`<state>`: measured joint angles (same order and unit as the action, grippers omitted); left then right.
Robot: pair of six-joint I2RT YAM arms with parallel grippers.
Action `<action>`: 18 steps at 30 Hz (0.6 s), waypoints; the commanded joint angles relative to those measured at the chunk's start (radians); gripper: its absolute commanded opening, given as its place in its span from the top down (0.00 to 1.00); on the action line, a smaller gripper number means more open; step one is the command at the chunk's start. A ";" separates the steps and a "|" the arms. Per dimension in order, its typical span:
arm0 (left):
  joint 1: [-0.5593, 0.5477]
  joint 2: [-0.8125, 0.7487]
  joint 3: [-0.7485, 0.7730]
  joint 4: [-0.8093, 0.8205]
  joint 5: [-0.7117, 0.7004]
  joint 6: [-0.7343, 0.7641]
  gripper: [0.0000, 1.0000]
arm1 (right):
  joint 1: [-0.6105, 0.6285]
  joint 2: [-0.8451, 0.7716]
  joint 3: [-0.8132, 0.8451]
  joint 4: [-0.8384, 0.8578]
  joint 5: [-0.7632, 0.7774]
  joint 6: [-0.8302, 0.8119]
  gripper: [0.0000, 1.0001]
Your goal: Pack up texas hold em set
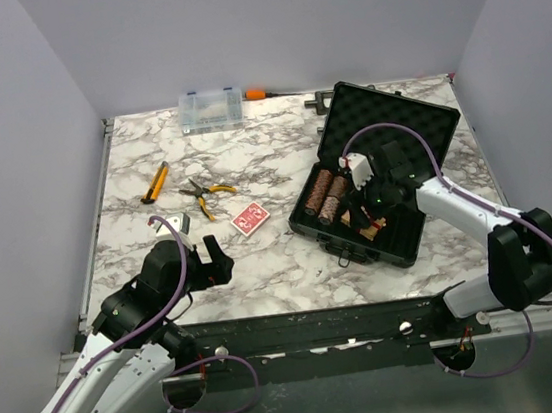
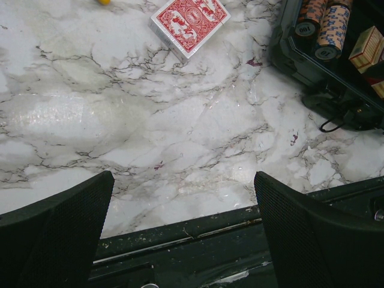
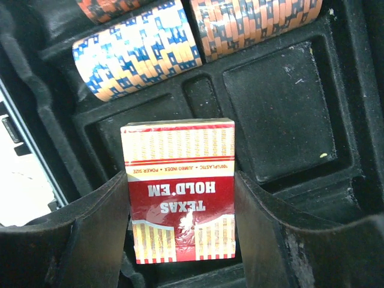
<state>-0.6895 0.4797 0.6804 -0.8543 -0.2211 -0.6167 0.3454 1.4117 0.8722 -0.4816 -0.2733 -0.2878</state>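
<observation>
- Closest to the lens in the left wrist view, the left claw (image 2: pixel 183 180) stood wide open and empty, high over the near edge of the surface (image 2: pixel 120 120).
- It faced the loose card deck (image 2: pixel 190 23), probably so that it could reach for that deck once the case was free.
- That deck lay flat with its red back up, just left of the case and nearer the near edge than the far one. Its long axis was skewed, with one corner turned toward the near edge.
- The right claw (image 3: pixel 180 180) was closed on a boxed deck (image 3: pixel 179 156), pinching its two long sides near one end.
- The boxed deck's long axis ran straight out from the claw toward the chip rolls (image 3: pixel 138 54), and its lettering read upside down in that view.
- Gripping it near one end left the other end free, which I judge would let it slide into a foam pocket. An empty pocket (image 3: pixel 270 114) lay just beside it.
- The case (image 1: pixel 387 122) sat toward the right edge of the surface, with its lid open and leaning back toward the far right corner.
- Its long axis ran roughly left to right and was skewed, so the handle side faced the near edge.
- The rolls lay side by side in the left end of the tray, crosswise to the case's length.
- Pliers (image 1: pixel 204 195) and a clear box (image 1: pixel 211 109) sat apart on the left half, toward the far edge.
</observation>
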 commanded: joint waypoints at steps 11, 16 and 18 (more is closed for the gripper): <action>-0.004 -0.012 0.009 0.021 0.014 0.008 0.02 | 0.040 -0.009 0.002 0.052 -0.156 0.051 0.55; -0.005 -0.018 0.009 0.021 0.012 0.008 0.01 | 0.074 0.014 0.023 0.032 -0.155 0.013 0.55; -0.005 -0.022 0.009 0.021 0.011 0.008 0.01 | 0.076 0.024 0.028 0.026 -0.147 -0.004 0.55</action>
<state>-0.6895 0.4721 0.6804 -0.8539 -0.2211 -0.6163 0.4065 1.4113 0.8722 -0.4610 -0.3901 -0.2562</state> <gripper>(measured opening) 0.985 0.635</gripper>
